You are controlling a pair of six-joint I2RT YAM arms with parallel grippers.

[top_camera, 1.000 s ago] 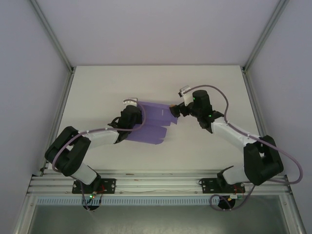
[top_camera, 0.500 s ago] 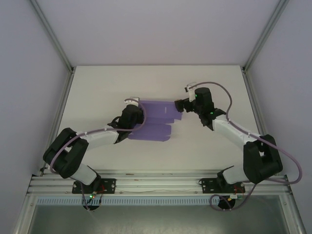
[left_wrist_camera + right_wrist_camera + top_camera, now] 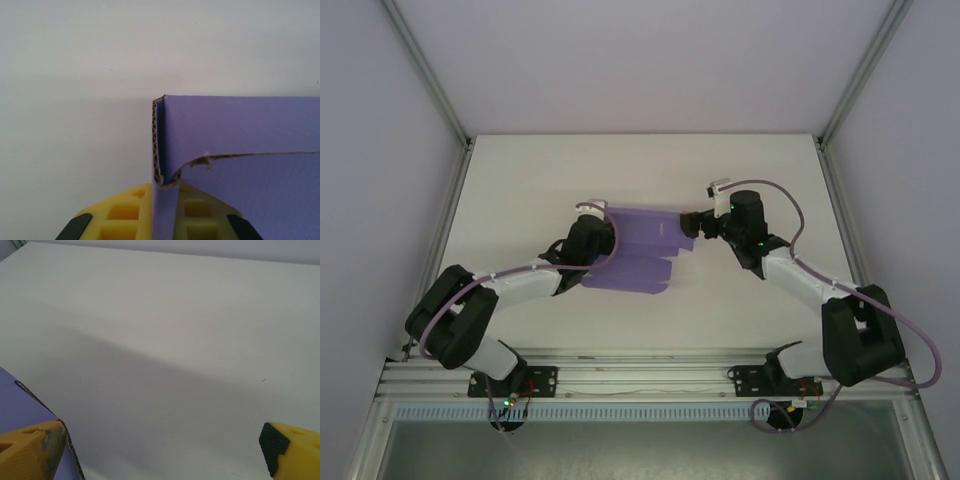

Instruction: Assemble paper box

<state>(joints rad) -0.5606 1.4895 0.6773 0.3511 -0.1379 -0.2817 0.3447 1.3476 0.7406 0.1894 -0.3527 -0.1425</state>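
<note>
The paper box (image 3: 638, 252) is a purple corrugated sheet with flaps, part folded, lying mid-table. My left gripper (image 3: 594, 236) is at its left end, shut on a folded edge. In the left wrist view the yellow fingers (image 3: 125, 210) of that gripper (image 3: 165, 189) pinch the purple card (image 3: 240, 130), and a side wall stands upright from the pinch. My right gripper (image 3: 692, 222) sits at the sheet's right edge, open. In the right wrist view this gripper (image 3: 162, 446) has wide-spread fingers (image 3: 291, 447) with bare table between them, and a corner of the card (image 3: 20, 412) lies beside its left finger.
The white table (image 3: 640, 170) is enclosed by white walls and aluminium posts (image 3: 425, 70). A metal rail (image 3: 640, 372) with both arm bases runs along the near edge. Open table surface lies behind and to both sides of the sheet.
My right gripper has drawn back to the right, off the sheet's right flap to its edge. The sheet shifted slightly. The left gripper kept its hold in place.
</note>
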